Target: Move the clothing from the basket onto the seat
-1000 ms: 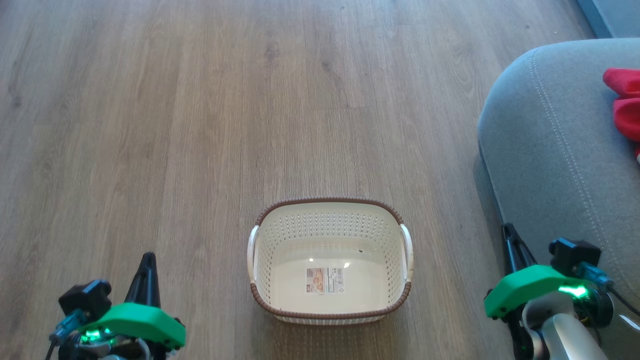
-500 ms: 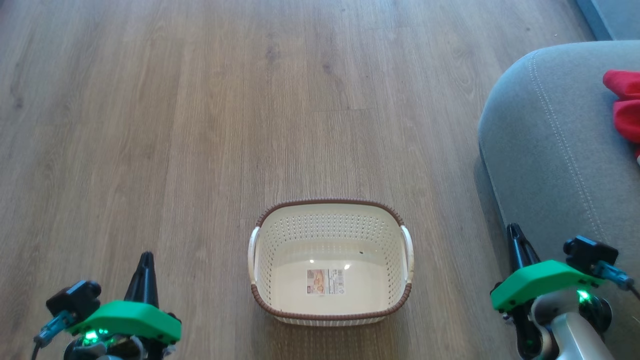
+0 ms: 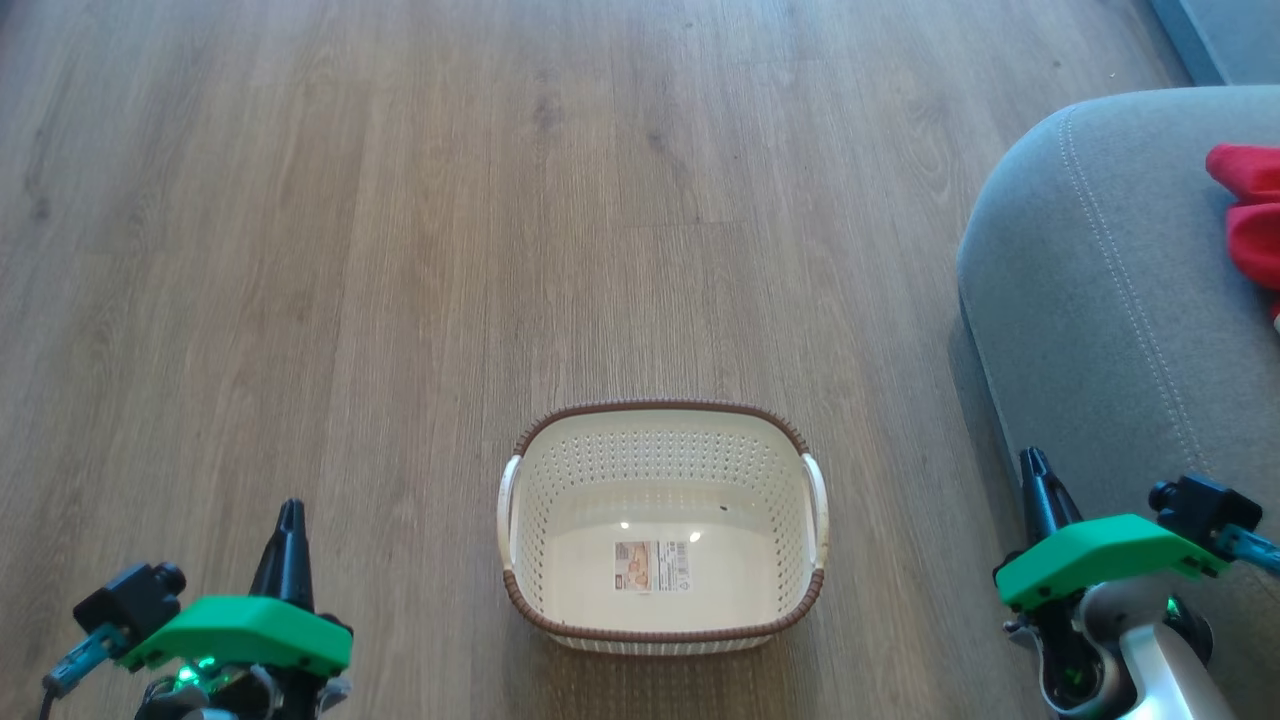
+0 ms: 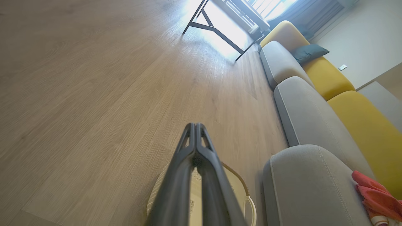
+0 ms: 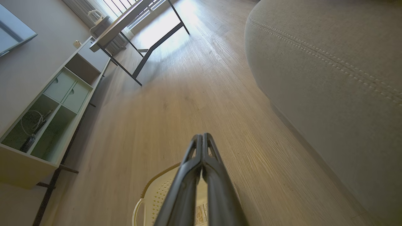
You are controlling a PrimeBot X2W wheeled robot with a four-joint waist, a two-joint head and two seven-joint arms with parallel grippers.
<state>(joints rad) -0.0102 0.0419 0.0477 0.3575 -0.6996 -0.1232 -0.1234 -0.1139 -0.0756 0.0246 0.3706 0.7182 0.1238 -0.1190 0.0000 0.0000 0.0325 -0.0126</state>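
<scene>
Between the two sets of jaws, on the wood floor (image 3: 400,250), stands the basket (image 3: 660,404), upright, with its open top facing the head camera. Its bare cream bottom carries a small printed label (image 3: 651,565). The left jaws sit to the basket's left and the right jaws to its right, each apart from it.

The left jaws are closed on nothing: the two dark fingers (image 3: 290,550) lie pressed together tip to tip, pointing out over the floor. From the left wrist, these fingers (image 4: 185,175) meet in one narrow line, and part of the basket's rim (image 4: 238,185) shows below and to the right of them.

The right jaws are closed and hold nothing. Their fingers (image 3: 1035,490) lie together just beside the near corner of the seat (image 3: 1100,300), which stretches ahead and to the right of them. From the right wrist, the joined fingers (image 5: 216,188) stand over the floor with the basket (image 5: 157,188) below them and the seat (image 5: 329,62), with its pale line of stitching, rising to their right.

The clothing (image 3: 1250,215) lies on the seat, ahead and to the right of the right jaws and well apart from the basket. From the left wrist, it (image 4: 375,196) shows as a red crumpled heap on the grey cushion (image 4: 307,188), far to the right of the left jaws.
</scene>
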